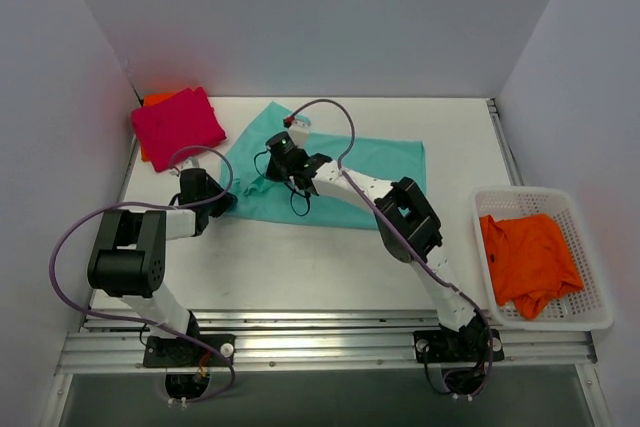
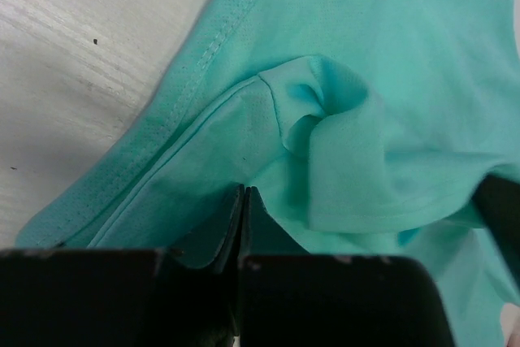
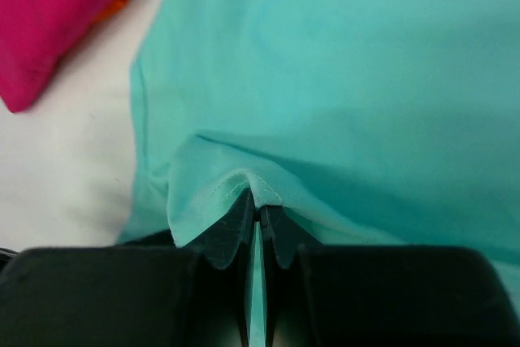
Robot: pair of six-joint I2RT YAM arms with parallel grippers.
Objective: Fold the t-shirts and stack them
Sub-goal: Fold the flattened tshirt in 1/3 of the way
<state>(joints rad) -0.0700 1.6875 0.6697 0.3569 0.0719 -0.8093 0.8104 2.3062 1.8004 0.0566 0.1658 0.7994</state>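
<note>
The teal t-shirt (image 1: 375, 172) lies spread across the middle of the white table (image 1: 300, 267), and we grip it in two places. Our left gripper (image 2: 244, 201) is clamped on a fold beside the stitched hem at the shirt's near-left edge, and the cloth bunches into a wrinkle just ahead of its fingertips. Our right gripper (image 3: 258, 205) is clenched on a raised fold of the same shirt farther back on the left side, with a thin strip of teal showing between its fingers. At the far-left corner of the table we see the magenta t-shirt (image 1: 178, 124) folded into a square, resting on an orange folded piece (image 1: 150, 100) whose edge peeks out beneath it. On the right, well apart from the teal one, a crumpled orange t-shirt (image 1: 527, 259) lies in the white basket (image 1: 520, 193).
</note>
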